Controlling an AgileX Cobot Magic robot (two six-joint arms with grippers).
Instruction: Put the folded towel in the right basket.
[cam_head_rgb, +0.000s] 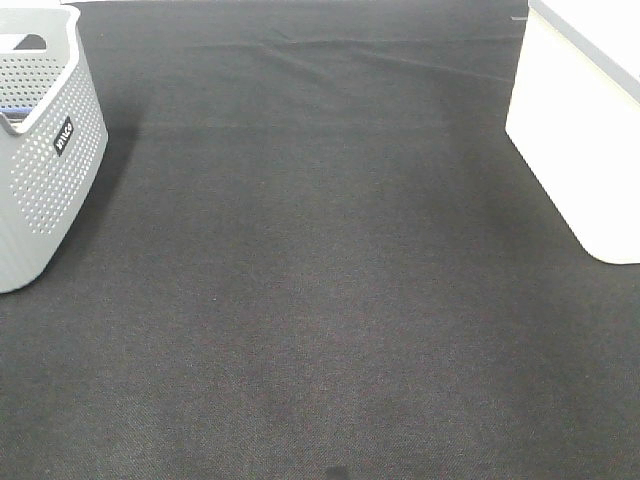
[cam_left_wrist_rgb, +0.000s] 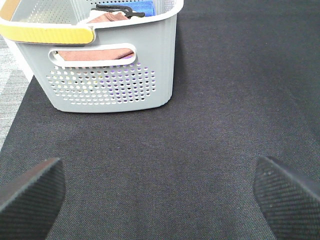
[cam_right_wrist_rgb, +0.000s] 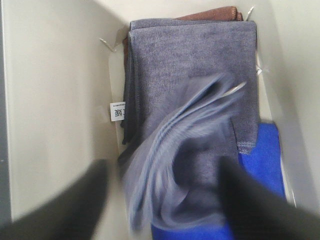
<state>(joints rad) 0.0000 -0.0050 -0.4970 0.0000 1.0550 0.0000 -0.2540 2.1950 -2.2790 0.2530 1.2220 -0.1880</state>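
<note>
The dark worktop (cam_head_rgb: 320, 300) lies bare across its middle; a grey perforated basket (cam_head_rgb: 50, 170) stands at its left edge and the white right basket (cam_head_rgb: 580, 150) at its right edge, the two well apart; neither arm shows in the high view.

Over the white basket, the right gripper (cam_right_wrist_rgb: 162, 172) points down into it; its two dark fingers (cam_right_wrist_rgb: 75, 210) stand apart, and the folded towel (cam_right_wrist_rgb: 170, 150), grey-blue and smeared with blur, hangs between them inside the basket's pale walls; whether either finger touches the cloth I cannot tell. Beneath it a grey towel (cam_right_wrist_rgb: 190, 50) lies flat and sharp, with a white label (cam_right_wrist_rgb: 117, 111) at its edge; a brown towel (cam_right_wrist_rgb: 215, 12) peeps out from under that one, and a bright blue towel (cam_right_wrist_rgb: 265, 160) lies beside them.

The left gripper (cam_left_wrist_rgb: 157, 165) hangs low over the worktop near the grey basket, jaws wide apart and holding nothing; that basket has a yellow handle (cam_left_wrist_rgb: 50, 35), and a pink towel (cam_left_wrist_rgb: 95, 54) shows through its side slot.
</note>
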